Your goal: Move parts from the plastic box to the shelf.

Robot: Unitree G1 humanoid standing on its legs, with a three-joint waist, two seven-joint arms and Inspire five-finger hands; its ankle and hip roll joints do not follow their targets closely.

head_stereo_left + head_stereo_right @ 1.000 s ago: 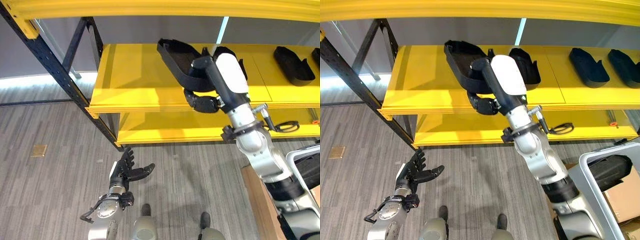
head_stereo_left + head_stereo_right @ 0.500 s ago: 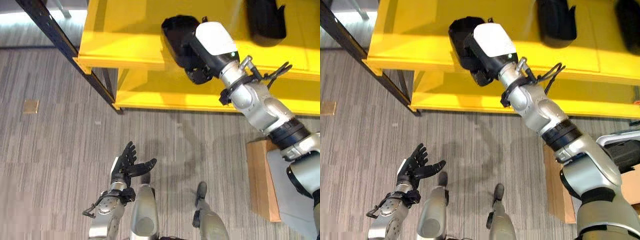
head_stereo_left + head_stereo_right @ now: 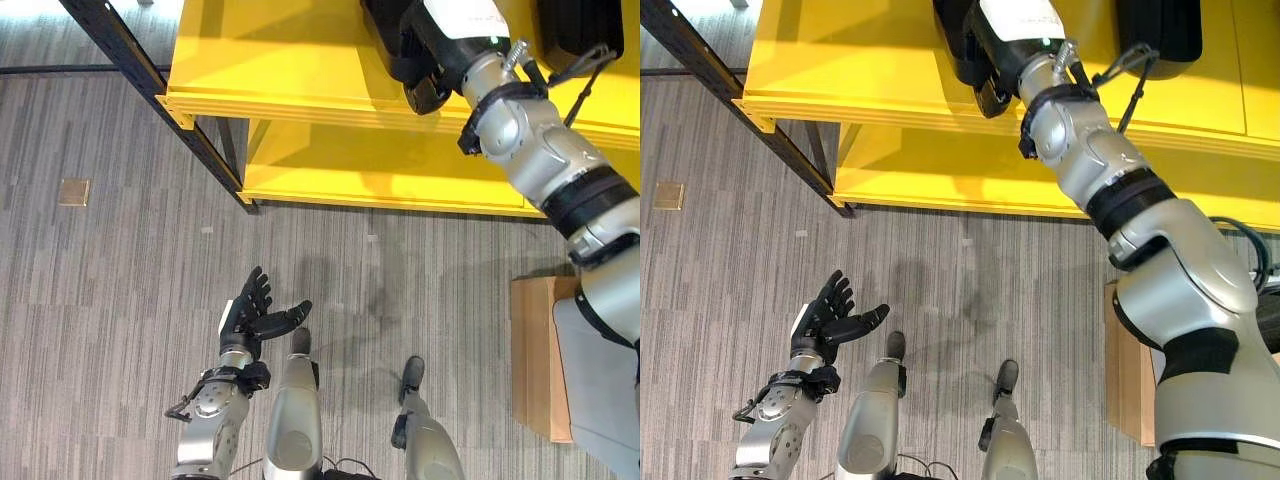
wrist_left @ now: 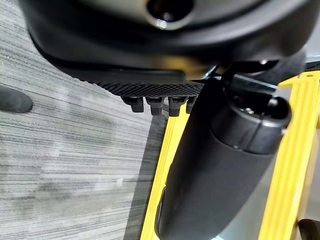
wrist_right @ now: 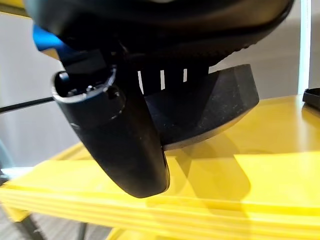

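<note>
- Reaching up to the yellow shelf (image 3: 290, 60), the right hand (image 3: 992, 92) sits at the front edge of the upper board, and its fingers and thumb curl round a black moulded part (image 5: 210, 107).
- Seen from the right wrist, that part is a dark tray-like shell held just above the yellow board, tilted, its lower edge close to the surface; whether it touches the board cannot be told.
- Standing further right on the same board is a second black part (image 3: 1158, 30), apart from the held one.
- Hanging low over the grey striped floor (image 3: 100, 300), the left hand (image 3: 255, 318) has its fingers spread and straight, thumb out to the side, holding nothing.
- Lying at the right of the floor, beside the robot, is a brown cardboard box (image 3: 532, 355).
</note>
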